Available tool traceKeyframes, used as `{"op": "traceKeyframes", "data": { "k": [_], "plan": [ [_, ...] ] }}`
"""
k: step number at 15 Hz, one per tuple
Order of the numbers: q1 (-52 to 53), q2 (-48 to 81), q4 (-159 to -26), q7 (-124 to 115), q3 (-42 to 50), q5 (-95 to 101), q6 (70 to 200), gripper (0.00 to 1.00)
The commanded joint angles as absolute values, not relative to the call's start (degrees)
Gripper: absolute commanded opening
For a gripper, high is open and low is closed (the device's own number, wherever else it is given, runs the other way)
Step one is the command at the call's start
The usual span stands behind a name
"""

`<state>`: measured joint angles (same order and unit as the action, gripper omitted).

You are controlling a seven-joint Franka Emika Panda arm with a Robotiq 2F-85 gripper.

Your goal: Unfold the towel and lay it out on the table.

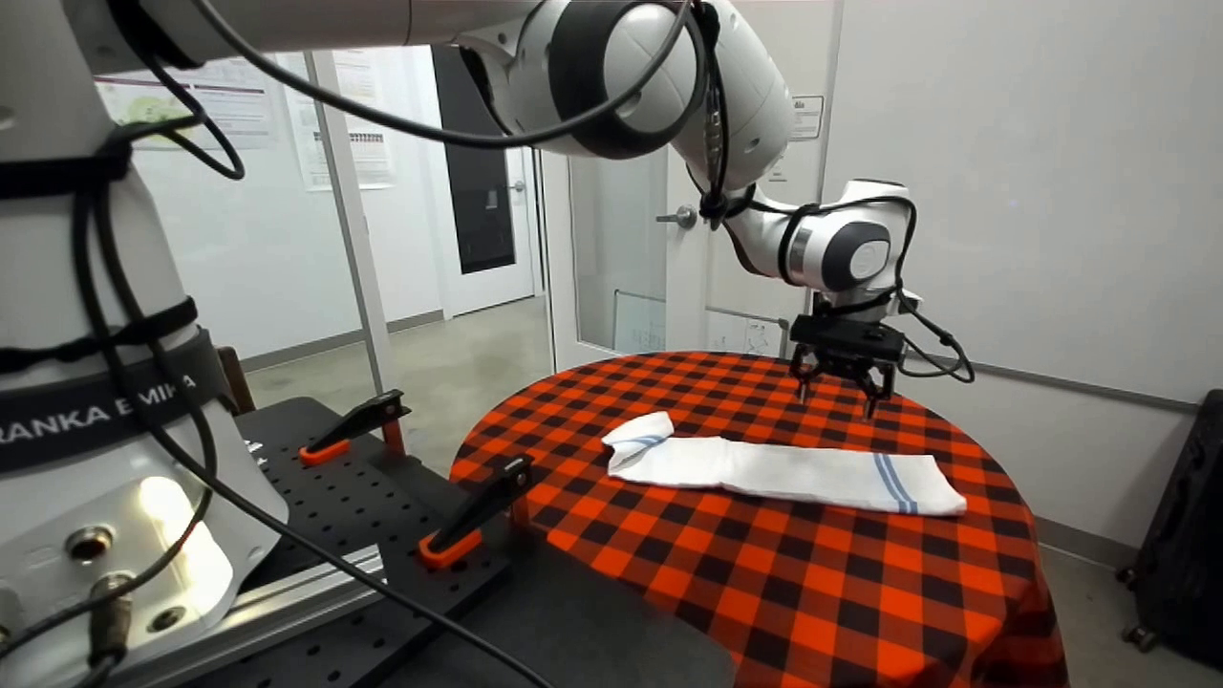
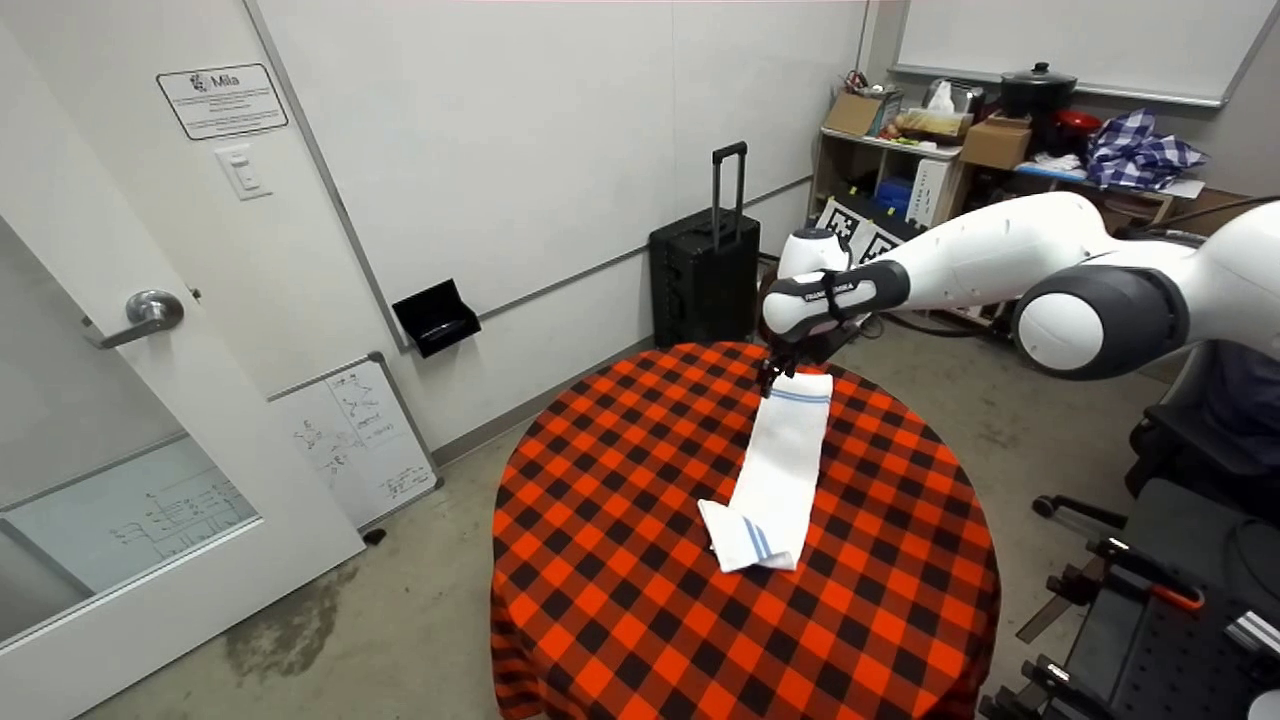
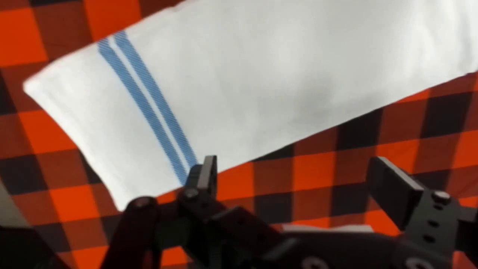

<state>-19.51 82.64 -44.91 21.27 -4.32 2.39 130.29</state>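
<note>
The gripper [image 1: 835, 402] hangs over the table [image 1: 812, 592], jaws spread wide and free. Below and just beside it I see the towel [image 1: 793, 468], nearer end flat, farther end folded over.

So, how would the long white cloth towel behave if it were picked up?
The long white cloth towel is probably floppy, since one end is folded over. It looks thin, so likely light. Being loose, that end may fall open.
</note>
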Motion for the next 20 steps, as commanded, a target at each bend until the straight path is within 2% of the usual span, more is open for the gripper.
{"op": "traceKeyframes", "data": {
  "k": [1, 7, 15, 20],
  "plan": [
    [-18.39, 76.73, -52.3, 27.27, -7.86, 2.38, 127.18, 1.0],
    [-17.17, 69.83, -63.43, 29.89, -9.9, 3.22, 126.8, 1.0],
    [-14.79, 58.77, -85.39, 29.86, -8.28, 6.93, 141.5, 1.0],
    [-13.93, 49.85, -98.52, 29.96, -9.52, 5.87, 138.63, 1.0]
  ]
}}
